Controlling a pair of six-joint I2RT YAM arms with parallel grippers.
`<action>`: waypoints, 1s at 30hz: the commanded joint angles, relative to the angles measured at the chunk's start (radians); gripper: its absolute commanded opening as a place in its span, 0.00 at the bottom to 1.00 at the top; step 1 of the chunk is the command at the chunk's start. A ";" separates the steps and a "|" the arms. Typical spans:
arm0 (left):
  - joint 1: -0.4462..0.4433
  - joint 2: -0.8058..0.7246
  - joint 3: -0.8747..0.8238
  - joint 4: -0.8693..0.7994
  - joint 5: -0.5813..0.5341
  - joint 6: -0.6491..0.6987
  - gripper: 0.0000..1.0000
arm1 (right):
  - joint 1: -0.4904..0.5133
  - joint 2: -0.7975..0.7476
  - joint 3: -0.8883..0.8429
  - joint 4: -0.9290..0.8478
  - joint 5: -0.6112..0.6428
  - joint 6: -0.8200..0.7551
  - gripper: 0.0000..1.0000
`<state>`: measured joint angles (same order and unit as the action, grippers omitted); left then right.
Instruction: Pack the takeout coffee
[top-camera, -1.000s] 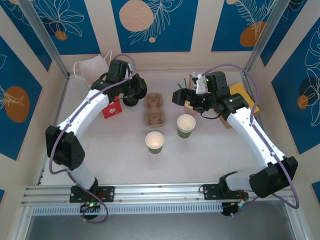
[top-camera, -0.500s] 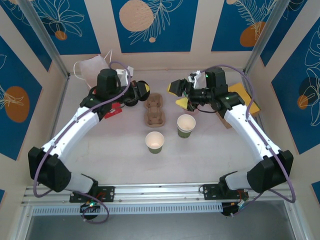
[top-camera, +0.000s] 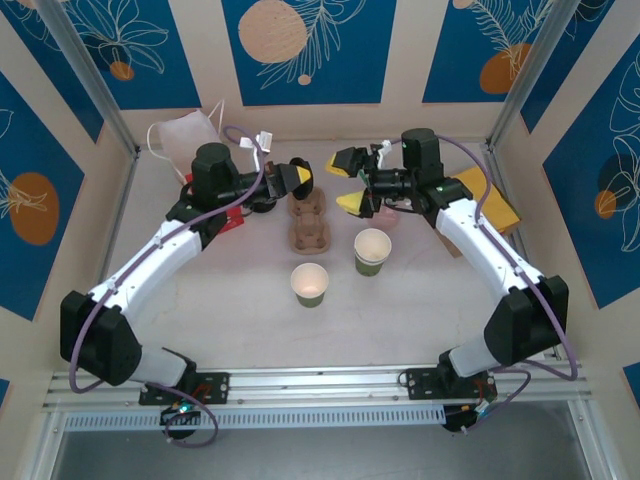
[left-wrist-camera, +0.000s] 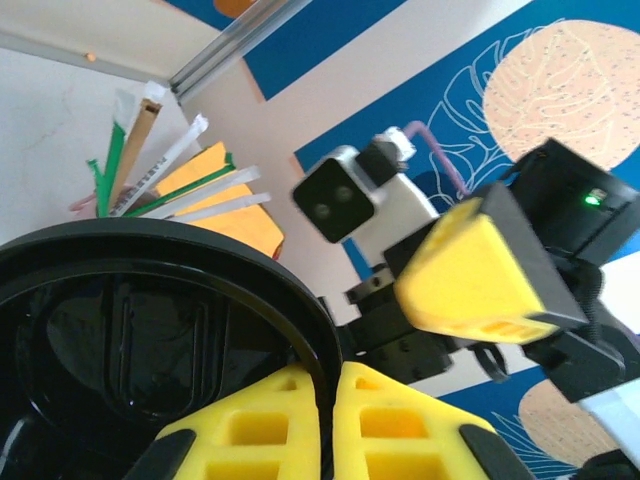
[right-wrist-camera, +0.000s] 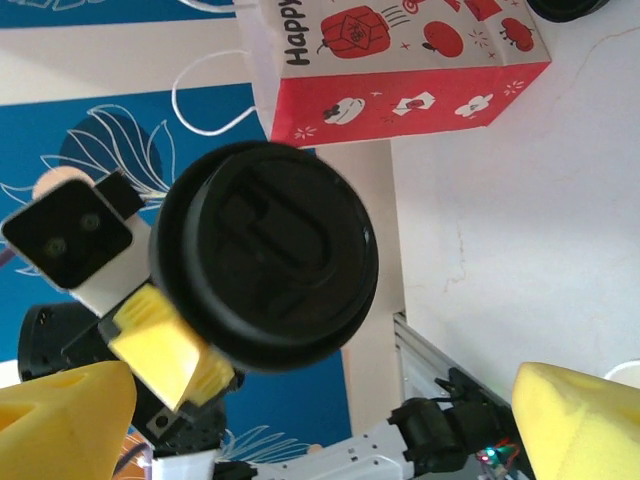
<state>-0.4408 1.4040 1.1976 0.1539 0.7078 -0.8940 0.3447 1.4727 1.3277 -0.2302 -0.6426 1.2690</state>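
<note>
Left claw (top-camera: 300, 180) clamped shut on the rim of a loose black lid (right-wrist-camera: 265, 255); right claw (top-camera: 350, 183) spread wide, gripping nothing.
Both claws hang in the air just behind the cardboard cup tray (top-camera: 310, 220), facing each other, with the lid held upright by the left yellow fingers (left-wrist-camera: 300, 385). A second loose black lid lies on the desk (top-camera: 230, 300) just left of the tray. It is mostly hidden under the left arm. A red paper bag (right-wrist-camera: 400, 70) lies further left of the tray. A lidless green cup (top-camera: 372, 250) and a second lidless cup (top-camera: 310, 284) stand on the tray's near side.
</note>
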 joint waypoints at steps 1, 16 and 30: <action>-0.006 0.017 -0.004 0.125 0.053 -0.059 0.07 | -0.006 0.026 0.025 0.124 -0.056 0.132 0.96; -0.007 0.086 0.013 0.251 0.104 -0.139 0.06 | 0.004 0.118 0.021 0.371 -0.120 0.368 0.92; -0.011 0.115 0.007 0.378 0.098 -0.232 0.05 | 0.004 0.126 -0.035 0.484 -0.124 0.462 0.90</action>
<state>-0.4435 1.5085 1.1976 0.4500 0.7856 -1.0943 0.3458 1.5883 1.3079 0.2001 -0.7383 1.6894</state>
